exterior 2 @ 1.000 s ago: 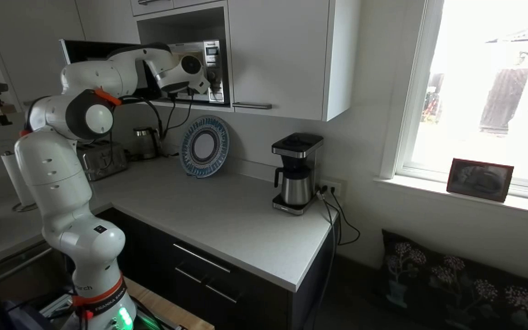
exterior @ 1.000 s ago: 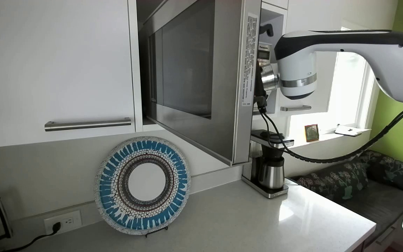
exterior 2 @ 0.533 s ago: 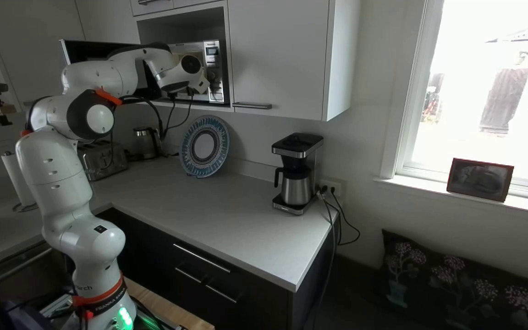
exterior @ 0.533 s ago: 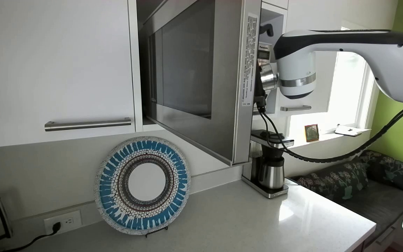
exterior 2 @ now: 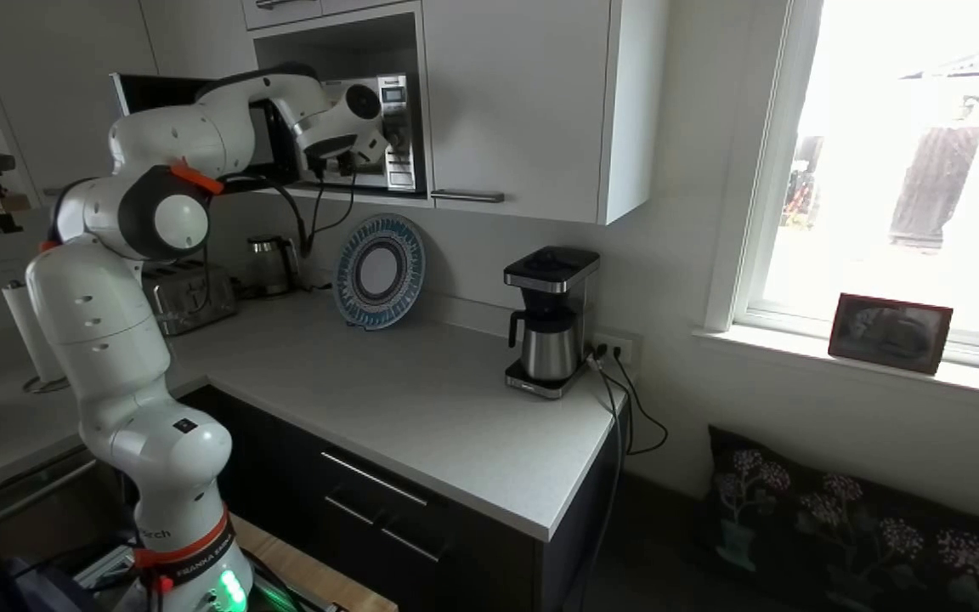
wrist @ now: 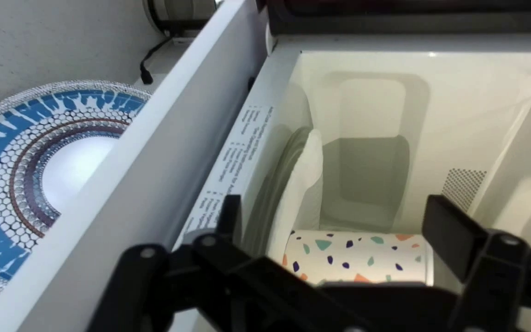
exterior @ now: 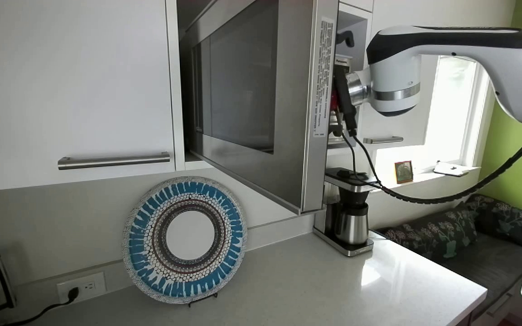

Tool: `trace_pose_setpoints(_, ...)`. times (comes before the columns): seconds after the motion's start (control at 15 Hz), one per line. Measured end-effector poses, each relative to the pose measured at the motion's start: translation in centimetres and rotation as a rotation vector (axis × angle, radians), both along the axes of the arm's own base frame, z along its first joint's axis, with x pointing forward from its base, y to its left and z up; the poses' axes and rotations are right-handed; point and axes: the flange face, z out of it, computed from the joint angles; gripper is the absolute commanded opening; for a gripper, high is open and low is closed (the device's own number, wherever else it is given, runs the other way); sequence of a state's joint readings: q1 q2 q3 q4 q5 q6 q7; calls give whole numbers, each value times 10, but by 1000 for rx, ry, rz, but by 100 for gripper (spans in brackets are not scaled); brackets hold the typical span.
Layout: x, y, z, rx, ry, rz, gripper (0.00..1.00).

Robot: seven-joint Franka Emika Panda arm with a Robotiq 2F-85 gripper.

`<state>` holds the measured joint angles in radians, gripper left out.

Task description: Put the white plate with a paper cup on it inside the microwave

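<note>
In the wrist view, which is turned sideways, the microwave (wrist: 367, 110) shows its pale cavity. Inside, the white plate (wrist: 309, 166) lies over the greyish turntable, seen nearly edge-on. On the plate stands the paper cup (wrist: 360, 253), white with coloured flecks, its rim away from the plate. My gripper (wrist: 338, 223) is open at the cavity's mouth: one finger is by the plate's edge, the other beyond the cup's rim. No contact shows, and the gripper's black base covers part of the cup. In an exterior view the open microwave door (exterior: 243, 90) hides the fingers.
The open door sticks out beside my wrist, and cabinet walls frame the niche (exterior 2: 328, 51). Below, a blue-rimmed plate (exterior: 190, 235) leans on a stand. A coffee maker (exterior 2: 551, 323) stands on the counter (exterior 2: 387, 391). Cables (exterior: 424, 201) hang from the arm.
The arm's wrist has risen and drawn back from the microwave, with the hand tilting slightly. The gripper has opened. Door and counter objects are unmoved.
</note>
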<state>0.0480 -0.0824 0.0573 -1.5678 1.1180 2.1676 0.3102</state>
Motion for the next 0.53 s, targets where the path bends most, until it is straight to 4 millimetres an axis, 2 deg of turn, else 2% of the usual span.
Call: trace_pose_setpoints(0.53,-53,-26,42,-270,105,347,100)
